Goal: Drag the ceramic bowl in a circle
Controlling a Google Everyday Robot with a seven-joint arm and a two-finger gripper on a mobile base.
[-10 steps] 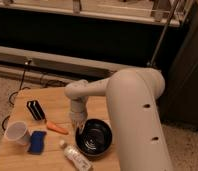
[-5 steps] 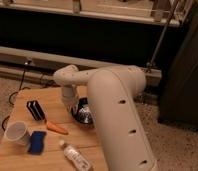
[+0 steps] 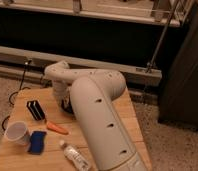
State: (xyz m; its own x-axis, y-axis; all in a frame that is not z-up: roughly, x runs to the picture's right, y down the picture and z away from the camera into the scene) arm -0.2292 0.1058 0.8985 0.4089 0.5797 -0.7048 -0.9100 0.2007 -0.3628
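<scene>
Ceramic bowl (image 3: pixel 67 106) shows only as a dark sliver on the wooden bench (image 3: pixel 22 96), near the middle of the back half, with almost all of it hidden behind the robot's white arm (image 3: pixel 99 115). The arm fills the middle of the view. It rises from the lower right, bends at a rounded joint near the top, reaches left over the bench and then turns down towards the wood. The pincer (image 3: pixel 63 101) sits at the end of that downward stretch, low over the bench and right at the visible edge of the ceramic bowl. Whether it touches the bowl or reaches into it cannot be told, because the arm covers the spot. Whether the pincer is apart or together cannot be told either.

To the left of the pincer, a small black block with pale stripes (image 3: pixel 36 110) stands on the bench, apart from the bowl. Nearer the front lies an orange carrot-shaped piece (image 3: pixel 57 128), pointing left to right. A white paper cup (image 3: pixel 16 134) stands at the front left corner, with a blue pad (image 3: pixel 37 142) just beside it on the right. A clear plastic bottle (image 3: pixel 75 155) lies on its side near the front edge, close against the arm. A dark cable (image 3: pixel 23 76) runs along the speckled floor behind the left end of the bench.
</scene>
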